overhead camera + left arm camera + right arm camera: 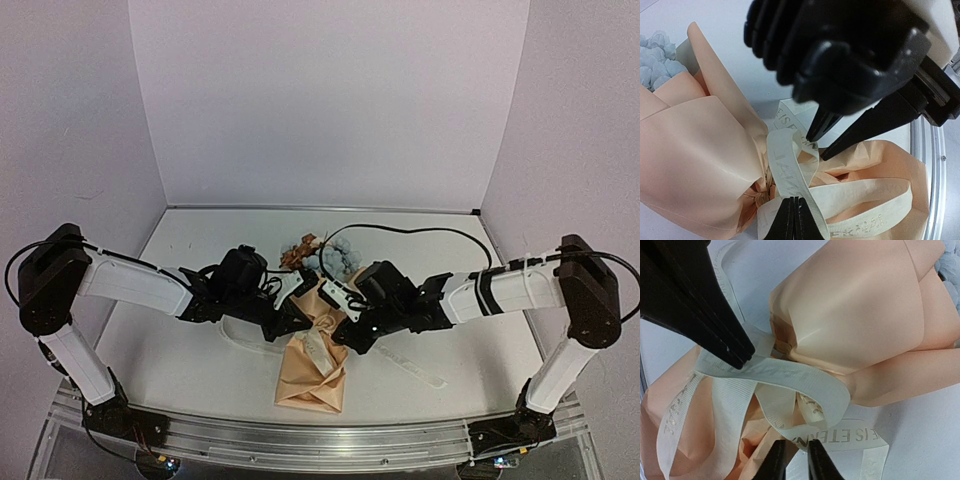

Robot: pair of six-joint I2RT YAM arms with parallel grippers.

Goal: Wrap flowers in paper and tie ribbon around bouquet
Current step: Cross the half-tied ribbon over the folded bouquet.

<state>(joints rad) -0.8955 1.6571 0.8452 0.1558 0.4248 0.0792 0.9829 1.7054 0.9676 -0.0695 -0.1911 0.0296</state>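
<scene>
Counter [190, 350], white and broad, carries everything we see. Across it the left arm [130, 285] and right arm [510, 290] reach inward from their bases at the near edge and meet over the middle. Under that meeting point lies the bouquet [312, 375]. It is a tan cone lying flat on the counter, with its crumpled lower end toward the near edge and its wide end toward the back. At the wide mouth we find the flowers [332, 258], pale blue round blooms with a few brown-orange ones just to their left, spilling onto the counter. The paper [855, 305] is gathered into a waist partway along. There sits the ribbon [790, 172], cream-white with faint printed lettering, wound round the gathered paper and standing up in loose loops. One printed tail trails onto the counter beside the cone. Both sets of fingers are at that waist, their tips close to each other. The left fingers [794, 220] are pressed together, with a loop of ribbon pinched at their tips. The right fingers [342, 336] stand slightly apart with a narrow gap between them, their tips at the lettered stretch of ribbon. We cannot tell whether they nip it.
</scene>
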